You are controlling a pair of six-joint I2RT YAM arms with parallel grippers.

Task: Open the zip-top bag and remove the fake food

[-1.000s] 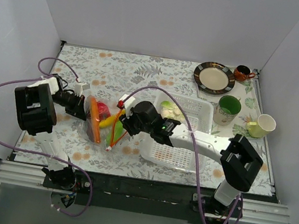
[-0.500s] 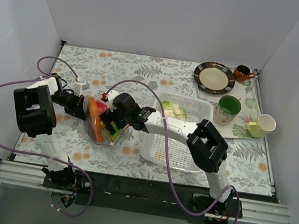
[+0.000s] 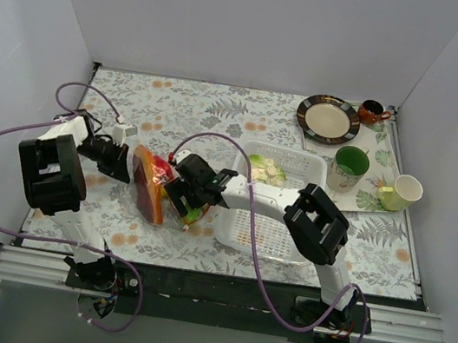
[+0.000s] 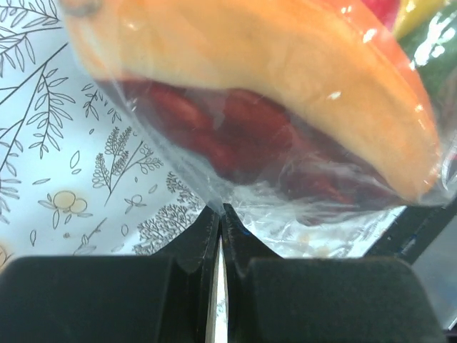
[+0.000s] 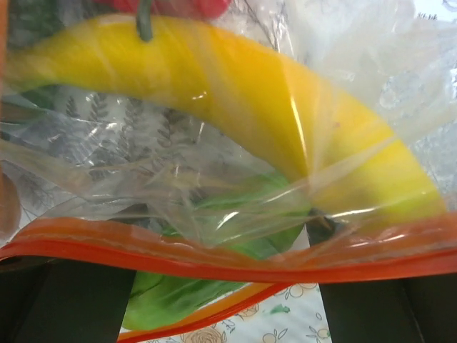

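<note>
The zip-top bag (image 3: 149, 186) lies left of centre on the floral cloth, clear with an orange-red zip strip (image 5: 214, 251). My left gripper (image 4: 220, 211) is shut on a fold of the bag's clear plastic at its left side (image 3: 122, 164). Through the plastic there I see an orange piece (image 4: 285, 71) and a red pepper (image 4: 235, 136). My right gripper (image 5: 221, 293) is open at the bag's mouth (image 3: 187, 198), with the strip stretched across its spread fingers. A yellow piece (image 5: 235, 93) and a green piece (image 5: 178, 300) sit just ahead of it. Pale cabbage (image 3: 268, 171) lies in the tray.
The white perforated tray (image 3: 280, 233) stands right of the bag, under my right arm. At the back right are a brown-rimmed plate (image 3: 328, 119), a small brown cup (image 3: 371, 112), a green cup (image 3: 349, 167) and a pale cup (image 3: 401, 192). White walls close in three sides.
My right arm came down at the bag's mouth and its jaws spread wide. The bag shifted a little. The left gripper stayed shut on the plastic.
</note>
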